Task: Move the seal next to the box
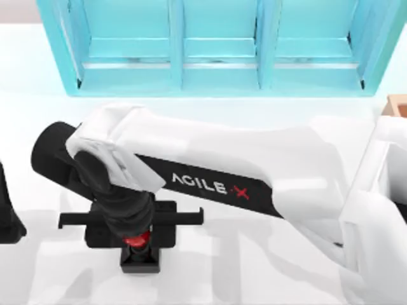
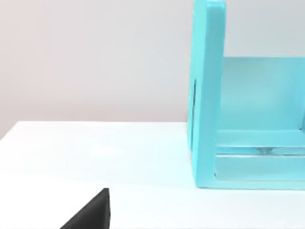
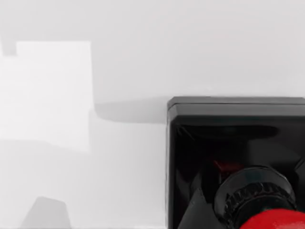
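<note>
- Seal pickup step: small stamp with black square block base and glossy red round knob [image 1: 138, 244] sits near the front edge of the white worktop [image 1: 254, 267], left of middle.
- Right gripper [image 1: 137, 236] is directly over the seal, black fingers around the red knob; cannot tell from the views if they have clamped or just bracket it.
- Right wrist view: black square base [image 3: 236, 152] flat on the worktop, ribbed black collar under the red knob [image 3: 274, 220], upright.
- Light tan wooden box [image 1: 397, 105], just a corner visible at the right edge of the worktop, well apart from the seal.
- To do it well, probably: squeeze centred on the knob, lift straight up so the base clears, carry to the right edge, set down upright just beside the box, not touching.
- Left gripper [image 1: 9, 219] parked at the left edge; fingers not readable.
- Big cyan shelf cabinet [image 1: 222, 47] along the back edge, keep clear.
</note>
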